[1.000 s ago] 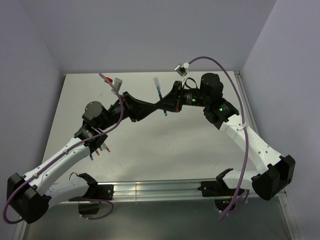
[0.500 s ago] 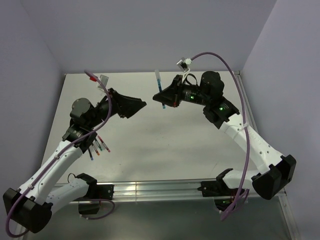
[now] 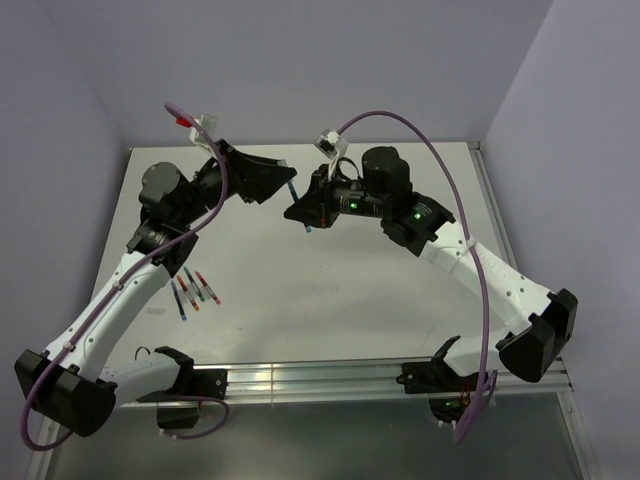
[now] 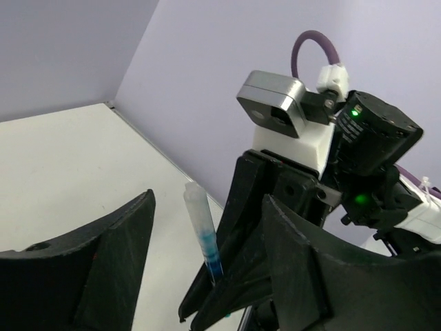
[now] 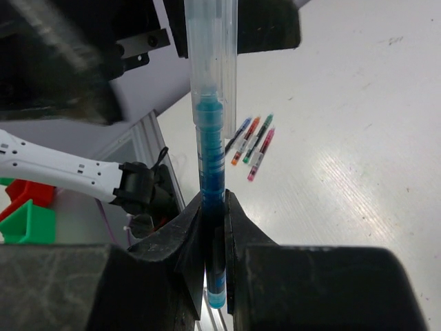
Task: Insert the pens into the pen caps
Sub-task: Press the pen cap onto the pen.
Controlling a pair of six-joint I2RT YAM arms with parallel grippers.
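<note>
Near edge, lower left of the top view: four loose pens (image 3: 195, 290) lie side by side on the desk (image 3: 380, 290), well apart from both arms. Can't tell at this size whether they carry caps.

Mid-frame: the right pincer (image 5: 213, 207) is pinching the blue pen (image 5: 210, 172) low on its body and holding it in the air above the desk. In the right wrist view a clear cap (image 5: 212, 55) sits over the pen's top end, and the blue tip section shows through it.

Further back, upper centre of the top view: the left pincer (image 3: 275, 188) is spread wide and holds nothing. From the left wrist view the capped end stands in the gap between its fingers (image 4: 103, 262). No contact is visible.

My read: this is the capping step on the blue pen, and the cap looks on. Whether it's fully seated, can't tell.

Next move, as I see it: a seating push along the pen axis if the cap is loose. Otherwise the right arm sets the pen down clear of the loose four, and the left arm goes for the next one.
</note>
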